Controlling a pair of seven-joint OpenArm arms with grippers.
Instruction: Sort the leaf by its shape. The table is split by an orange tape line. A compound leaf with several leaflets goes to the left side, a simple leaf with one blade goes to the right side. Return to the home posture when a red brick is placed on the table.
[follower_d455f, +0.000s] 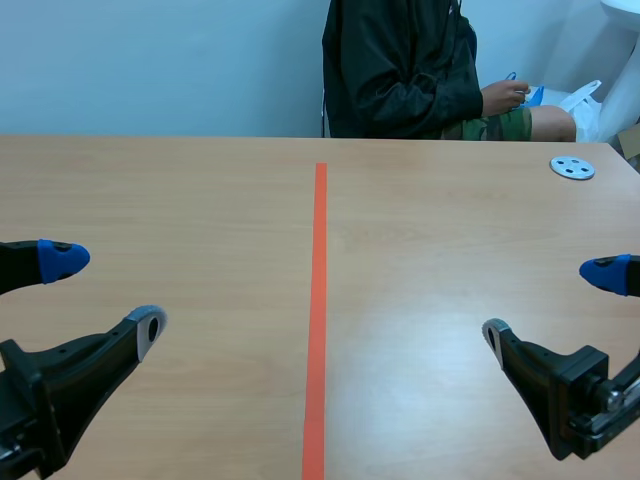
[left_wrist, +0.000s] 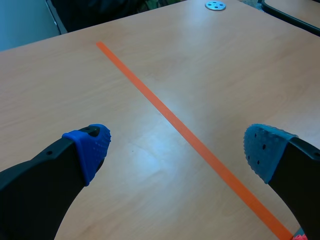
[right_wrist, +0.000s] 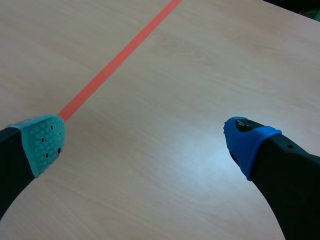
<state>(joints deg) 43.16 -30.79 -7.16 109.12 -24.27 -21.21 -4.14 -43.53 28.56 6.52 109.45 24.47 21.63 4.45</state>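
While both hover low, left tool (follower_d455f: 107, 295) and right tool (follower_d455f: 550, 303) gape wide, holding nothing.

the person (follower_d455f: 400, 70) across the worktop (follower_d455f: 200, 200) is cut off above the shoulders, and the worktop's far rim hides everything below the lap. the blue thing in the person's hand (follower_d455f: 503, 97) is too small to tell. the grey disc (follower_d455f: 572, 167) (small holes, nothing more) can't be identified. the left claw (follower_d455f: 108, 295) and right claw (follower_d455f: 548, 303) run out past the scene's lower corners.
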